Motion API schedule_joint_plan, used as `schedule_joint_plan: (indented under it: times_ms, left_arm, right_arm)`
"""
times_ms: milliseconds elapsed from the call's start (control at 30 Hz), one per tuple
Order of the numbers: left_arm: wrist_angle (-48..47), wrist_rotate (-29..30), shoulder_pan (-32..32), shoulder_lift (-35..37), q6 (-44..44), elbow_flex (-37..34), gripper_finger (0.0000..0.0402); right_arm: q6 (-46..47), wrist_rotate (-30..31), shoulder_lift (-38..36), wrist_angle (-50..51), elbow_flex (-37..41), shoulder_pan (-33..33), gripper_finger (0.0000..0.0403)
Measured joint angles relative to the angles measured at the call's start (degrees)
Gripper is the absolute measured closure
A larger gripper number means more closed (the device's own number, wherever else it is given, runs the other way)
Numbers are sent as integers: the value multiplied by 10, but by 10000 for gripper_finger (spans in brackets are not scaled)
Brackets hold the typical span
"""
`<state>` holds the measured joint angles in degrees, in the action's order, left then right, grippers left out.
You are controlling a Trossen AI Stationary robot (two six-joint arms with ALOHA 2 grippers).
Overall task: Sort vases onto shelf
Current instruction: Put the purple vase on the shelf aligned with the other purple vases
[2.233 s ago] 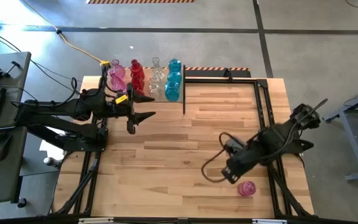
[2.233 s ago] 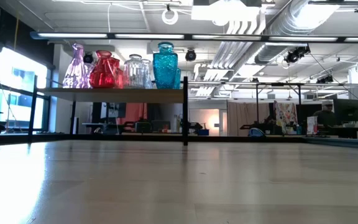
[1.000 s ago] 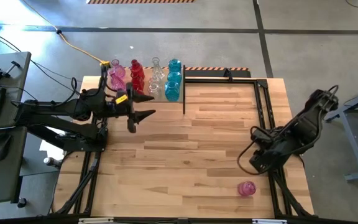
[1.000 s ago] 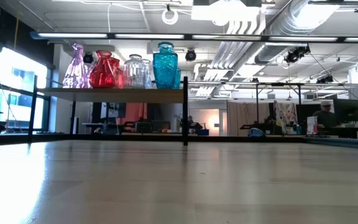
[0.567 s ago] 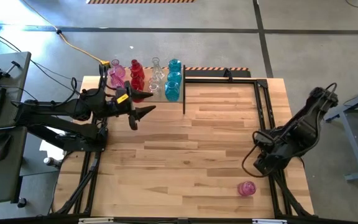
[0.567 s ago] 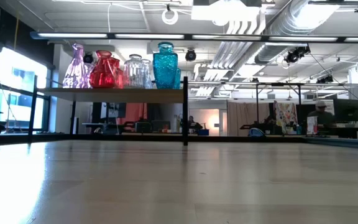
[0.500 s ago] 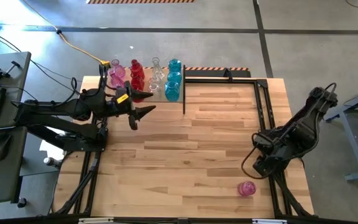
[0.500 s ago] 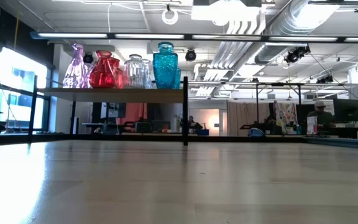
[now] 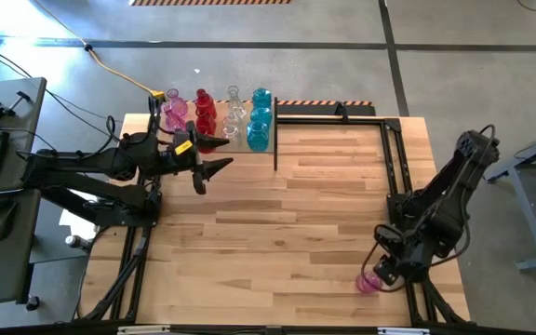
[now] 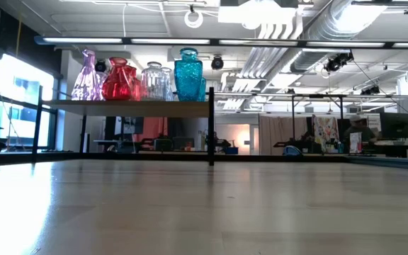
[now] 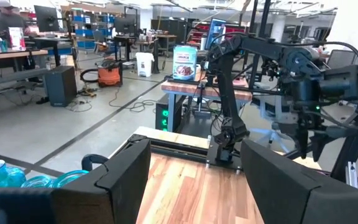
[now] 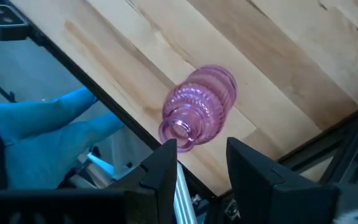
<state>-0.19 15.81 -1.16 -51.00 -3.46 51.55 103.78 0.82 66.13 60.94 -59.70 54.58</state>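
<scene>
We see bright, even overhead light from ceiling tubes (image 10: 225,42); a window (image 10: 16,99) glares at one side, putting soft sheen on the counter (image 10: 204,212), whose near edge blurs.

My right arm bends down over the near right part of the worktop, wrist tipped steeply downward, and my right gripper (image 9: 378,276) hangs low there with its two fingers (image 12: 164,163) parted by a modest gap, nothing held between them. My left arm reaches in level from the left side, its left gripper (image 9: 210,167) pointing across the worktop with the fingers (image 11: 122,171) partly open and empty.
</scene>
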Motion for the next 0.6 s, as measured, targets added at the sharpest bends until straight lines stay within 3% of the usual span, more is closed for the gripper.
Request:
schedule_joint_plan:
  times_ms: [600]
  left_arm:
    - [0,0,0,0,-10,0,161]
  right_arm:
    - [30,-19,71,-28,0,15,284]
